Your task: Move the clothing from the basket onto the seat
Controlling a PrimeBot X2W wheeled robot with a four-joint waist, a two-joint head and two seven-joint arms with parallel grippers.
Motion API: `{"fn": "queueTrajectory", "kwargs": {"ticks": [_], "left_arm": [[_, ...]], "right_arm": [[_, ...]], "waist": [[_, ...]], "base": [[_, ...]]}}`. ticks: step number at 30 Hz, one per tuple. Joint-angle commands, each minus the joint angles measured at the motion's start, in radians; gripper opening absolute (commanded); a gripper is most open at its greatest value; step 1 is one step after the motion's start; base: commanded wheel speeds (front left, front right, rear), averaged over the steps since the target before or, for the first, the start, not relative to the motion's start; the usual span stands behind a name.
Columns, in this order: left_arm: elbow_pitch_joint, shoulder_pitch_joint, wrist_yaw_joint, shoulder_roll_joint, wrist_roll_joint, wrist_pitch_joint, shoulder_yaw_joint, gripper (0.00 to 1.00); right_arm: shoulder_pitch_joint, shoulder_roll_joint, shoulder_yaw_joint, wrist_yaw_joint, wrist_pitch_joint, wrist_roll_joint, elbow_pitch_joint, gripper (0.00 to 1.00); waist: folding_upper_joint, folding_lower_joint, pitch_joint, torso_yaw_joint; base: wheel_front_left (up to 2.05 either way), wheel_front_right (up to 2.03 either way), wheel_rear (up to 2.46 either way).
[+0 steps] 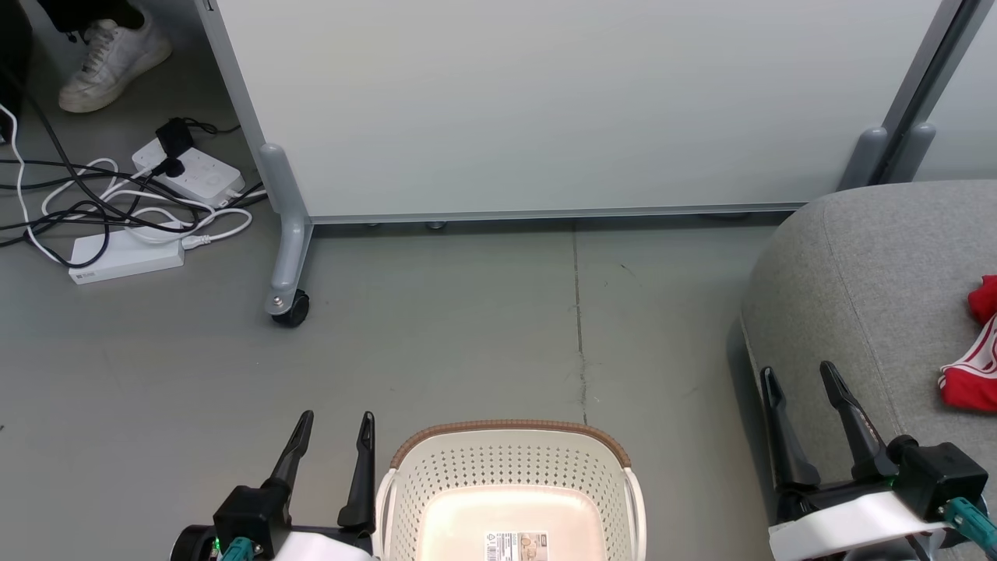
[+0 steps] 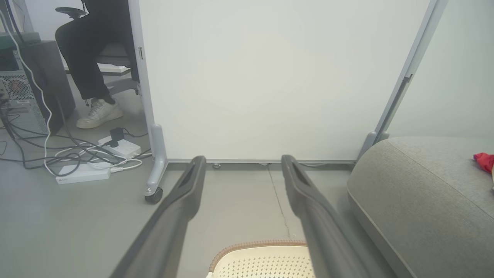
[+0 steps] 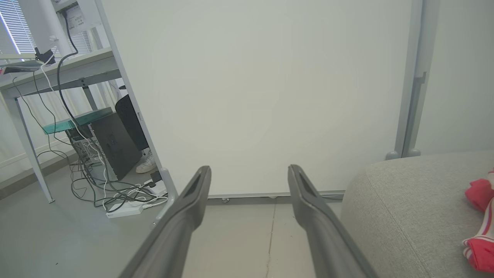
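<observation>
One basket [image 1: 510, 426]. My left claw [image 1: 336, 419] and right claw [image 1: 797, 371] flank it, both spread, gripping nothing. One seat [image 1: 857, 273] to its right bears clothing [image 1: 966, 389], count unclear.

One basket [image 1: 510, 427], one paper label [image 1: 516, 545] on its bottom. One seat [image 1: 857, 273]. Clothing [image 1: 970, 378]: two red patches at the frame edge; one garment or two, can't tell. Two end effectors: left end effector [image 1: 336, 418], right end effector [image 1: 797, 371], two dark fingers each. Two white power strips [image 1: 195, 173]. One white sneaker [image 1: 113, 54]. Two partition panels [image 1: 545, 101], one caster wheel [image 1: 294, 308] showing. One computer tower [image 3: 115, 143].
</observation>
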Motion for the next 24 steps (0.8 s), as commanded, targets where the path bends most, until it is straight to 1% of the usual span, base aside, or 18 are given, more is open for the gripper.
{"fn": "queueTrajectory", "kwargs": {"ticks": [1,9,24], "left_arm": [[0.002,-0.004,-0.003,0.004,-0.009,0.0,0.004,1.0],[0.008,-0.009,-0.008,0.004,-0.017,0.0,0.005,1.0],[0.006,-0.007,0.003,0.004,-0.018,0.0,0.008,1.0]], "right_arm": [[-0.003,-0.003,-0.003,0.0,-0.005,0.002,0.004,1.0],[-0.008,-0.003,0.002,0.0,-0.005,0.003,0.009,1.0],[-0.008,-0.003,0.008,0.0,-0.005,-0.002,0.01,1.0]], "waist": [[0.0,0.0,0.001,0.001],[0.0,0.0,0.003,0.003],[0.0,0.0,0.003,0.003]], "base": [[0.0,0.0,0.0],[0.0,0.0,0.0],[0.0,0.0,0.0]]}}
